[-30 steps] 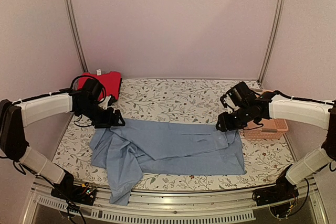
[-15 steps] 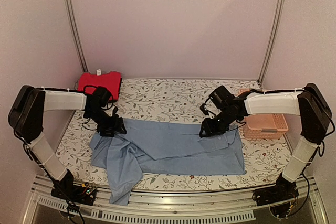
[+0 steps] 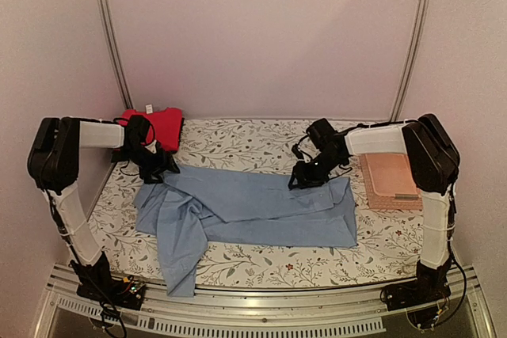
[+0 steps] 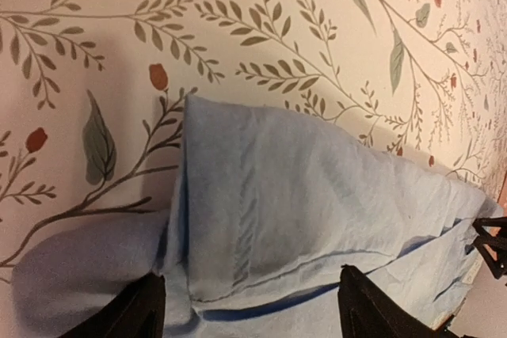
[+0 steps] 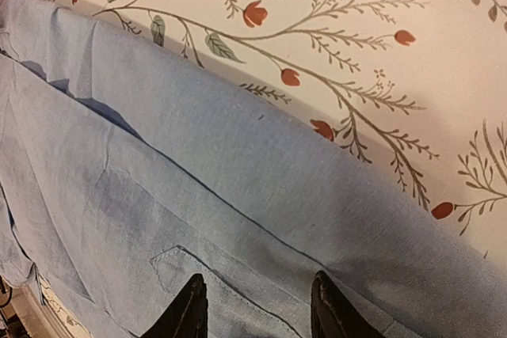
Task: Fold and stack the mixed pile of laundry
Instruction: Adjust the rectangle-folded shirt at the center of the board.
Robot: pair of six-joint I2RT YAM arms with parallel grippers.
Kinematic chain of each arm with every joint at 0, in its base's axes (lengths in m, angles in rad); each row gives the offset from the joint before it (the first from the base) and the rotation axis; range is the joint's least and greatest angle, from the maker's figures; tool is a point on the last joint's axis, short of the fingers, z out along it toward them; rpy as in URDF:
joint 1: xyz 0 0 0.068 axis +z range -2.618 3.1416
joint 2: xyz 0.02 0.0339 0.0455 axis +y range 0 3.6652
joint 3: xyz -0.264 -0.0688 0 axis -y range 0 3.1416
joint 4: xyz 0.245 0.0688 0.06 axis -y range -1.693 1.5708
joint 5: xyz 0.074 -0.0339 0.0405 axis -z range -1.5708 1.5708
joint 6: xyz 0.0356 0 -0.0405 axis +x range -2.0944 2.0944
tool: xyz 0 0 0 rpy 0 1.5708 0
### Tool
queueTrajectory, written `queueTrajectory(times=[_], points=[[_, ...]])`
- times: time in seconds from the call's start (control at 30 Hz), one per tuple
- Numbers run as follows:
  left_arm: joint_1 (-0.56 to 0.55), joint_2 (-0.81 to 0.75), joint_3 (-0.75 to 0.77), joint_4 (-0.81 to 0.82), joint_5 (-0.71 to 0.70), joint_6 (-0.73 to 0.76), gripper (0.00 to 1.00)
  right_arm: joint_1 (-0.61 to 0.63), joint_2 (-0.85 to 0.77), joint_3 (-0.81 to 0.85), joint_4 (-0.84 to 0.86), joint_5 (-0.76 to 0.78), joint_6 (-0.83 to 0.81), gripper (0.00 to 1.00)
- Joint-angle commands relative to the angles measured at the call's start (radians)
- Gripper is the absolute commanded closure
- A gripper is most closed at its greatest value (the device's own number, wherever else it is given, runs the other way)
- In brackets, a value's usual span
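Note:
The light blue shirt (image 3: 261,211) lies spread across the middle of the table, with one sleeve trailing to the front left edge. The bright red garment (image 3: 158,124) lies folded at the back left corner. My left gripper (image 3: 165,170) is low over the shirt's back left edge, jaws wide apart above the cloth (image 4: 301,195). My right gripper (image 3: 297,182) is low over the shirt's back right edge, jaws apart above the cloth (image 5: 198,195) near a stitched pocket. The left wrist view shows my left gripper (image 4: 249,314) and the right wrist view my right gripper (image 5: 257,310) with nothing pinched.
The pink slatted basket (image 3: 392,184) stands at the right edge, just beyond my right arm. The floral tablecloth (image 3: 238,144) shows bare behind the shirt and along the front right. Walls and metal posts close in the back and sides.
Both grippers have moved toward the back of the table and now sit at the shirt's far edge. The shirt has shifted a little backward but its folds are much as before.

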Motion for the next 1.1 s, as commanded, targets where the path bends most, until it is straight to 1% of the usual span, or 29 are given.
queueTrajectory(times=[0.0, 0.07, 0.2, 0.3, 0.37, 0.43, 0.53, 0.63, 0.73, 0.9, 0.97, 1.07], points=[[0.008, -0.137, 0.023, 0.014, -0.002, -0.015, 0.21, 0.012, -0.036, 0.048, -0.018, -0.024, -0.038, 0.56], [0.007, -0.216, 0.005, -0.017, -0.01, -0.024, 0.18, 0.036, -0.095, 0.044, -0.016, -0.033, -0.044, 0.55], [-0.031, -0.375, -0.109, -0.048, -0.003, -0.032, 0.17, 0.121, -0.207, -0.007, -0.019, -0.029, -0.052, 0.55], [-0.076, -0.428, -0.193, -0.031, 0.028, -0.036, 0.18, 0.174, -0.252, -0.073, -0.016, -0.057, -0.018, 0.55], [-0.124, -0.426, -0.225, -0.013, 0.04, -0.043, 0.2, 0.203, -0.248, -0.11, -0.003, -0.057, 0.0, 0.55], [-0.176, -0.412, -0.242, 0.016, 0.019, -0.058, 0.21, 0.208, -0.235, -0.144, 0.021, -0.068, 0.016, 0.55], [-0.204, -0.373, -0.268, 0.067, 0.021, -0.085, 0.23, 0.204, -0.186, -0.163, 0.039, -0.047, 0.03, 0.56], [-0.204, -0.314, -0.268, 0.094, 0.009, -0.094, 0.25, 0.179, -0.114, -0.139, 0.047, -0.041, 0.015, 0.56], [-0.193, -0.231, -0.225, 0.097, -0.013, -0.083, 0.25, 0.137, -0.049, -0.096, 0.048, -0.048, 0.003, 0.56], [-0.119, -0.105, -0.133, 0.132, 0.014, -0.064, 0.26, 0.073, 0.042, -0.021, 0.032, -0.058, -0.018, 0.56], [-0.106, -0.115, -0.094, 0.112, -0.001, -0.051, 0.25, 0.067, 0.051, 0.017, 0.012, -0.058, -0.029, 0.56], [-0.106, -0.211, -0.096, 0.076, -0.032, -0.057, 0.21, 0.08, -0.008, 0.03, 0.01, -0.073, -0.036, 0.56]])
